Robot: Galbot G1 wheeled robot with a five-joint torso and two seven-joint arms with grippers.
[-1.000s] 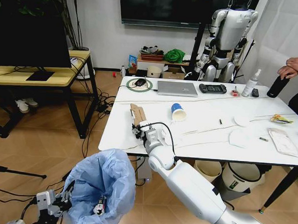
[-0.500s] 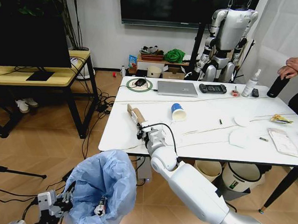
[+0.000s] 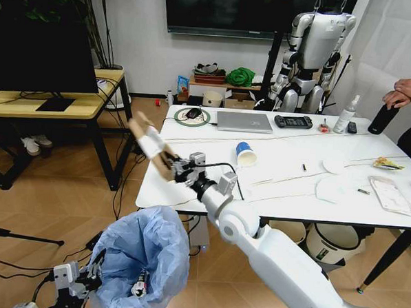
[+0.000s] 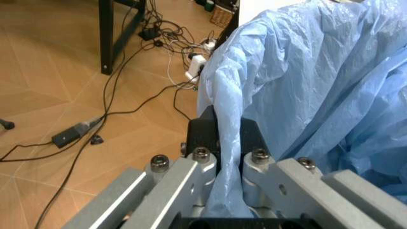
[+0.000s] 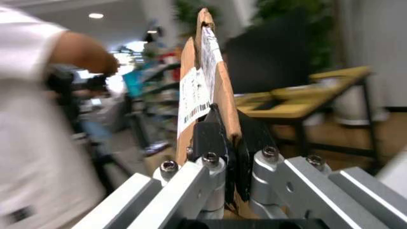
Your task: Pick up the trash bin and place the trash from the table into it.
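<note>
- Right claw (image 3: 173, 169) in the head view is clamping a crushed brown cardboard carton (image 3: 151, 144), holding it tilted in the air off the near left corner of the white marble-look bench (image 3: 286, 193), above the floor between the bench and the yellow desk (image 3: 70, 105). The trash bin (image 3: 141, 261), lined with a puffy light-blue bag, is sitting low in front of the robot, below the carton and nearer the camera. The left claw (image 3: 82, 280) is gripping the bag at the bin's rim; the arm behind it is cut off by the picture's lower edge. Litter is lying on the bench: a blue-white paper cup (image 3: 245, 154) on its side, a round paper lid (image 3: 333, 166), a wrapper (image 3: 391, 193).
- Left wrist view: the left claw (image 4: 222, 138) is pinching a fold of the blue bag (image 4: 318, 86) between its closed pads; the bag is hiding the bin's own wall. Cables (image 4: 127, 95) are trailing over the wooden floor.
- Right wrist view: the right claw (image 5: 226, 138) is squeezing the carton (image 5: 203, 81) edge-on, its white label (image 5: 194, 95) facing one side; the carton's lower end is hidden between the fingers, and the room behind is blurred.
</note>
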